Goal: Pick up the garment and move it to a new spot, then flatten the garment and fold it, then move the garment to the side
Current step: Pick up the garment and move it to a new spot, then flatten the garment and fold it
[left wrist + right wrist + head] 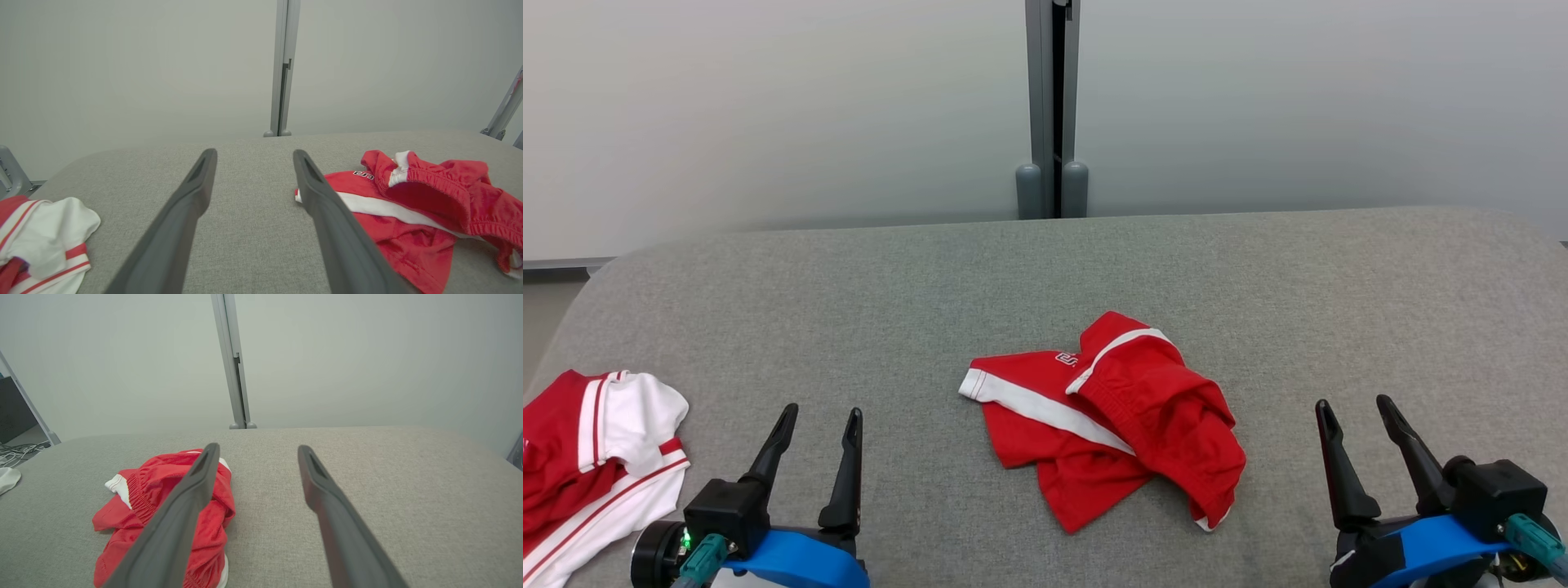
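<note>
At the far left of the grey fabric tabletop (1258, 278) lies a red-and-white striped top (596, 457), and just right of it the left fingers (770, 452) hover spread wide and empty. The crumpled red shorts with a white side stripe (1111, 425) lie mid-tabletop between both arms; the left wrist view shows their small lettering (363, 174), while the right wrist view shows their gathered waistband (138, 496). The right fingers (1338, 465) stand equally wide, holding nothing.

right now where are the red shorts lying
In the head view the red shorts lie crumpled at the middle of the grey surface, between the left gripper and the right gripper, well right of the red and white shirt.
</note>
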Robot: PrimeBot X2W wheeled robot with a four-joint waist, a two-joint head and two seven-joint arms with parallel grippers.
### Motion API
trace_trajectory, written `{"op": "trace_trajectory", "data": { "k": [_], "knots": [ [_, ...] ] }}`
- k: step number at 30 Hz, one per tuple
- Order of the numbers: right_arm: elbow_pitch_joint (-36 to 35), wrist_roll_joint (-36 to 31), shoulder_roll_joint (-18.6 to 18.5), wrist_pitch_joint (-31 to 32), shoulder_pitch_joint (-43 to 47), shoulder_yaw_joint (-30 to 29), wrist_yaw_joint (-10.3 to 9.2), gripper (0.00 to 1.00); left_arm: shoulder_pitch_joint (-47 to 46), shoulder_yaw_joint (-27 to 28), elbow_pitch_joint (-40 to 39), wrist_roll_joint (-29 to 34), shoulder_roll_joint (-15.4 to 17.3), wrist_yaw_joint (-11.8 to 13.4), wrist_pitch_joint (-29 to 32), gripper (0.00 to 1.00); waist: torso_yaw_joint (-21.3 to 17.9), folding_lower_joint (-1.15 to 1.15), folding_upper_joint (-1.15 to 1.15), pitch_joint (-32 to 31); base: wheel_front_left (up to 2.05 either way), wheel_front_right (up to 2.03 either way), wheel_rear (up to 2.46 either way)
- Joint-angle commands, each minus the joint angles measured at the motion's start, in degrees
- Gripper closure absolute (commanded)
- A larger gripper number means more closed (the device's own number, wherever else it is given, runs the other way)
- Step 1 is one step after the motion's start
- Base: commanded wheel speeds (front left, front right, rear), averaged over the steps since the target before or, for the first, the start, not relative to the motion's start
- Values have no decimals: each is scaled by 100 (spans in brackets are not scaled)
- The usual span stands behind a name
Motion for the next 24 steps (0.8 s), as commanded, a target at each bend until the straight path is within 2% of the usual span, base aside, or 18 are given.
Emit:
{"op": "trace_trajectory", "data": {
  "k": [1, 9, 17, 24],
  "knots": [
    [-20, 17, -5, -1, 55, -10, 3, 0, 15, 5, -1, -16, 17, 25, -1, 0, -4, 0, 0, 4, 0, 0, 0],
    [0, 22, -4, 57, 41, 80, 3, 0, -71, -3, -7, -35, 21, 37, -32, 0, 14, 0, 0, 63, 0, 0, 0],
    [233, -121, -232, 538, -235, 1119, 2, 0, -450, -50, -108, 65, -59, 85, -71, 0, 252, 0, 0, 517, 0, 0, 0],
    [994, -494, -543, 820, -572, 1616, 2, 0, -789, -99, -9, 119, -175, 39, -187, 0, 475, 0, 0, 888, 0, 0, 0]
  ]
}}
